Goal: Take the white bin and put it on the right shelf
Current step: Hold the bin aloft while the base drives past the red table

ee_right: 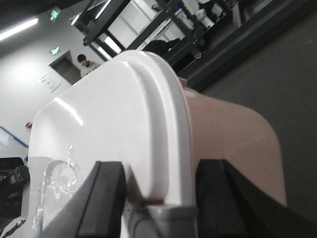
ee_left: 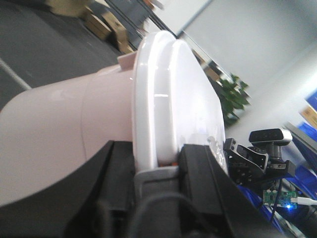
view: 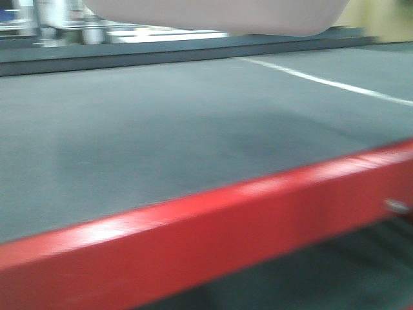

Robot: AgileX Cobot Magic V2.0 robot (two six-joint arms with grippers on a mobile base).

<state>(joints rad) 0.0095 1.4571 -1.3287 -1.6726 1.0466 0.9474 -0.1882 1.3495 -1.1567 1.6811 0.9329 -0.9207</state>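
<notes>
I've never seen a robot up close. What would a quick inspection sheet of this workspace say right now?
Surface: grey mat with a white line and a red front rail.
Job's things: white bin held above the mat, lid on; right shelf not seen.
Clutter: nothing seen.
Grippers: left gripper and right gripper each clamp the bin's lid rim.
Cables: white cable by a lit circuit board.
Surroundings: potted plant, cardboard boxes, a person.
</notes>
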